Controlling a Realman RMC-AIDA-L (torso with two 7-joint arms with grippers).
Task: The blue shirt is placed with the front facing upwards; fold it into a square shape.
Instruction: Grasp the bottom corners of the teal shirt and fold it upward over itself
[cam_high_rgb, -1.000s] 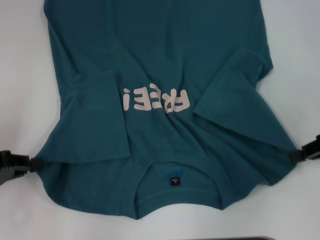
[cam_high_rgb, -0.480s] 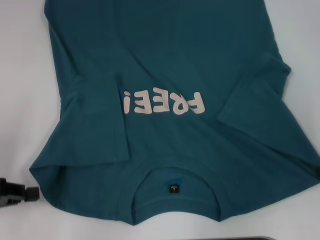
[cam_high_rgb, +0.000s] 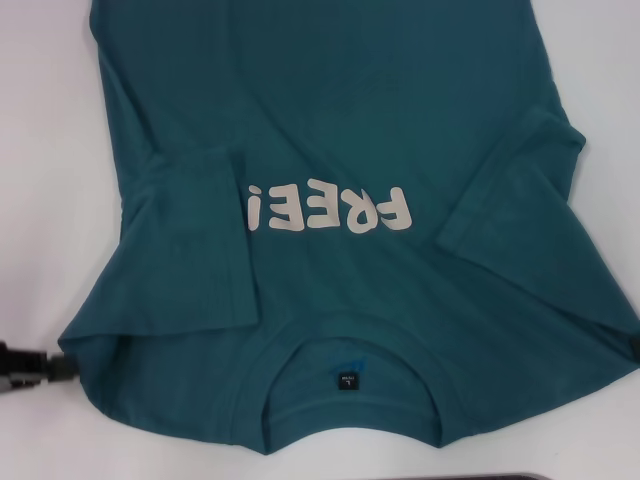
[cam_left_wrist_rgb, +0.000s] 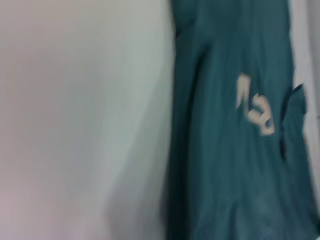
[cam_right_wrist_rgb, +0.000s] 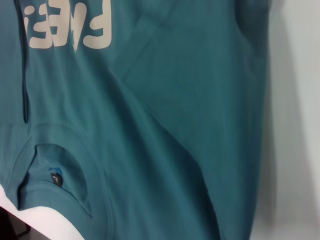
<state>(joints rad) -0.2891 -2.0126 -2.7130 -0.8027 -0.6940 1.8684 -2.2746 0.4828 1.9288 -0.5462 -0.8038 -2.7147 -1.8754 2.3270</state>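
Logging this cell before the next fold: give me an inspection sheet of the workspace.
Surface: white table, bare around the garment.
Job's things: blue shirt lies front up, collar nearest the robot, both sleeves folded in over the body; cream lettering and neck label visible; not yet square.
Clutter: nothing seen.
End effectors: left end effector low beside the shirt's near left shoulder corner; right end effector only a dark sliver at the picture's right edge.
Cables: nothing seen.
Surroundings: dark strip along the near edge, unidentifiable.
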